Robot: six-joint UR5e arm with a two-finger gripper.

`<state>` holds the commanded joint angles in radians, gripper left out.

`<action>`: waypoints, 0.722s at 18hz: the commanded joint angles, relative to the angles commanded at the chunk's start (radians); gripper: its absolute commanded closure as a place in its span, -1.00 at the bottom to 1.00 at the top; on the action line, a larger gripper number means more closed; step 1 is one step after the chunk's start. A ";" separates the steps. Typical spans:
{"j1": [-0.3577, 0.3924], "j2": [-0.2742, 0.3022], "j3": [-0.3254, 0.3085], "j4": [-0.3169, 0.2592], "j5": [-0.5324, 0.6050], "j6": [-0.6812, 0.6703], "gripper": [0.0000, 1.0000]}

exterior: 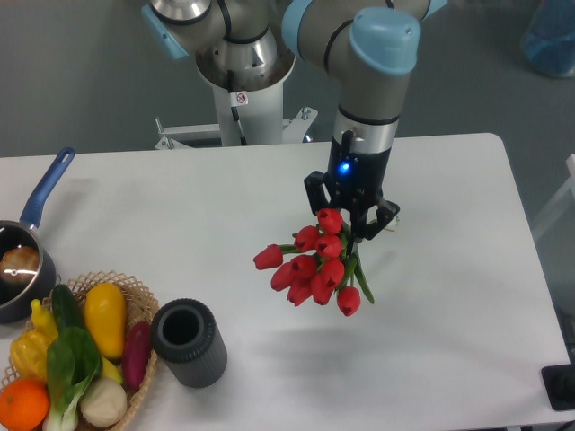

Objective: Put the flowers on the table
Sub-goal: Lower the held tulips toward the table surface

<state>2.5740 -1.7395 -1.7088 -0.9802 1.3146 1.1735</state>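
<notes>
Single fixed view, mounted high, opposite the robot's base and looking steeply down across the table (467, 296) toward the arm's pedestal (241, 108) at the far edge. Medium range: most of the white top fills the frame, far right corner rounded and visible, near edge cut off at the bottom. Grey floor shows beyond the far edge, along the top. Arm enters from top centre, upper links cropped; gripper (349, 218) and flowers (314, 267) sit near mid-frame. Left edge clips a blue-handled pan (22, 260); bottom-left corner clips a produce basket (135, 310). A dark object is cropped at bottom right. No second view for overlap.
</notes>
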 joint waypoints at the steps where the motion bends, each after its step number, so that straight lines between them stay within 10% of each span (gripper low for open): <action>1: 0.000 -0.002 -0.005 -0.003 0.000 0.000 0.19; 13: -0.046 -0.058 -0.034 -0.021 0.034 0.000 0.19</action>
<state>2.5280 -1.7978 -1.7426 -1.0017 1.3484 1.1735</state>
